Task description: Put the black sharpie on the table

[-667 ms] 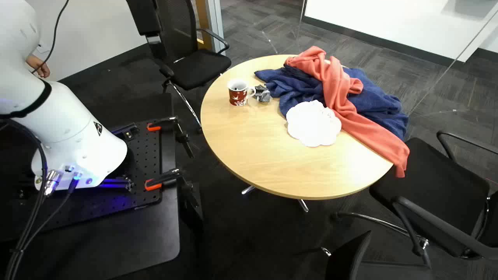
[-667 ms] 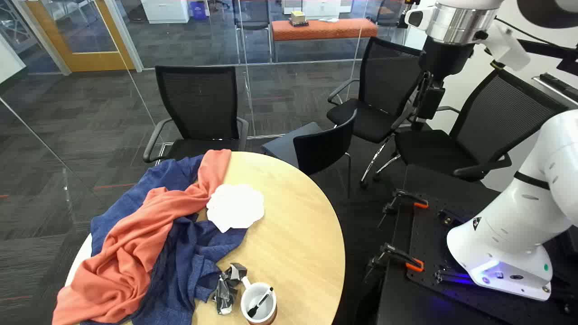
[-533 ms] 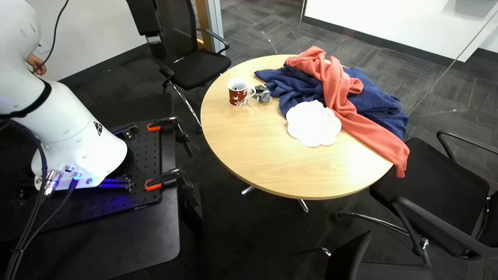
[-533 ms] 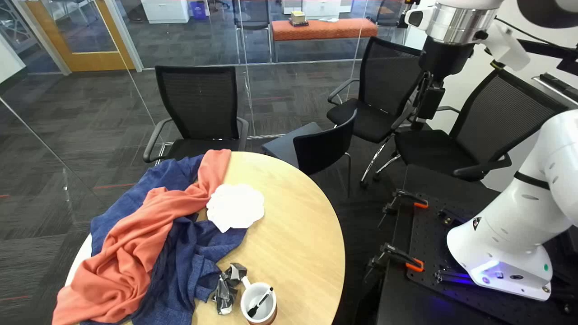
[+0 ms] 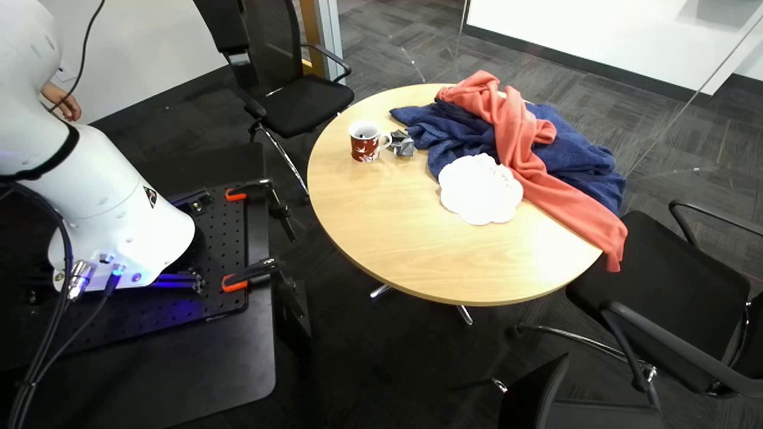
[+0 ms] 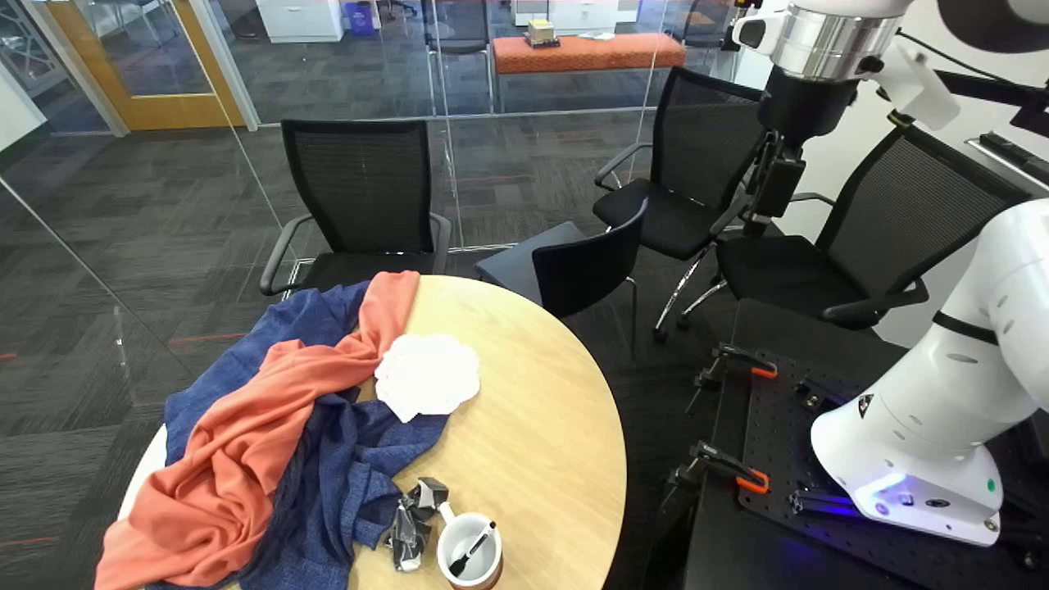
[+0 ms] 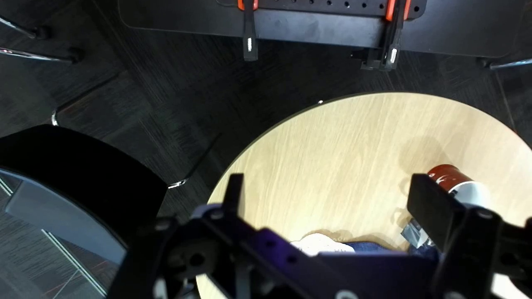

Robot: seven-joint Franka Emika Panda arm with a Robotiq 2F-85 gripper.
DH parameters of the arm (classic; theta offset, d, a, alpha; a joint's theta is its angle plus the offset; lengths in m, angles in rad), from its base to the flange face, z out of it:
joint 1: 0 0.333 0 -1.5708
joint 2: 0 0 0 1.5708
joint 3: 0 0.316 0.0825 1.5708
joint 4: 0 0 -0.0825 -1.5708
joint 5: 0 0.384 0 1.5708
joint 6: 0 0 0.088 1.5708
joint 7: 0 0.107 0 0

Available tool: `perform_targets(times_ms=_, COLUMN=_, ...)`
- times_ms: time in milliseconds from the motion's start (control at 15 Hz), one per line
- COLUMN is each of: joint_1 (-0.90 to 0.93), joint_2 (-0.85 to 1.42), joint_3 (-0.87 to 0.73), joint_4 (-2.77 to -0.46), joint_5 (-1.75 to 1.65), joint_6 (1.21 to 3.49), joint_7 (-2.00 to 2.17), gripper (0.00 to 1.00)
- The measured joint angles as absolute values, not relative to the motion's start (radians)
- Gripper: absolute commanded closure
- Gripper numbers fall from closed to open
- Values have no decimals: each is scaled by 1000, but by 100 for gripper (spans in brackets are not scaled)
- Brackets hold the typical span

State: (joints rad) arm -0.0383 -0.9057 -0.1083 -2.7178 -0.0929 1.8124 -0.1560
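Observation:
The black sharpie (image 6: 473,549) stands tilted inside a red and white mug (image 6: 479,578), its dark cap end down and its other end at the rim. The mug (image 5: 365,143) is upright on the table (image 5: 381,238), a round light wood top. In the wrist view the mug (image 7: 451,177) is partly behind the right finger, and only a small dark bit of the sharpie (image 7: 454,192) shows. My gripper (image 7: 326,178) is open with nothing between its fingers, high above the floor. In an exterior view the gripper (image 6: 764,205) hangs beside the table, far from the mug.
Crumpled dark wrapping (image 5: 402,144) lies next to the mug handle. A blue cloth (image 5: 575,155), a coral cloth (image 5: 524,143) and a white scalloped piece (image 5: 480,190) lie on the table. Chairs (image 6: 361,188) stand around. Clamps (image 5: 253,274) project from the cart edge. A person's hand (image 5: 64,102) is behind the arm.
The arm and gripper have shifted very slightly. The person's hand behind the arm has moved a little. The sharpie, mug and cloths have not moved.

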Motion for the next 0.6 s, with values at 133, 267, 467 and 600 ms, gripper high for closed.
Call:
perform_targets(times_ms=133, joint_1=-19, joint_2=-893, joint_3=-98, joint_4=-2718, joint_5=-89, joint_6=1839, joint_7=-156, gripper=0)
perform_targets(times_ms=267, joint_1=12, joint_2=-869, joint_3=-75, joint_4=-2718, joint_5=-83, joint_6=1880, joint_7=-156, gripper=0)
perform_targets(times_ms=467, joint_1=62, joint_2=-808, joint_3=-25, joint_4=-2717, joint_5=-68, joint_6=1958, joint_7=-152, gripper=0)
perform_targets(times_ms=600, joint_1=94, joint_2=-747, joint_3=9, joint_4=-2714, joint_5=-54, joint_6=2016, joint_7=-150, gripper=0)
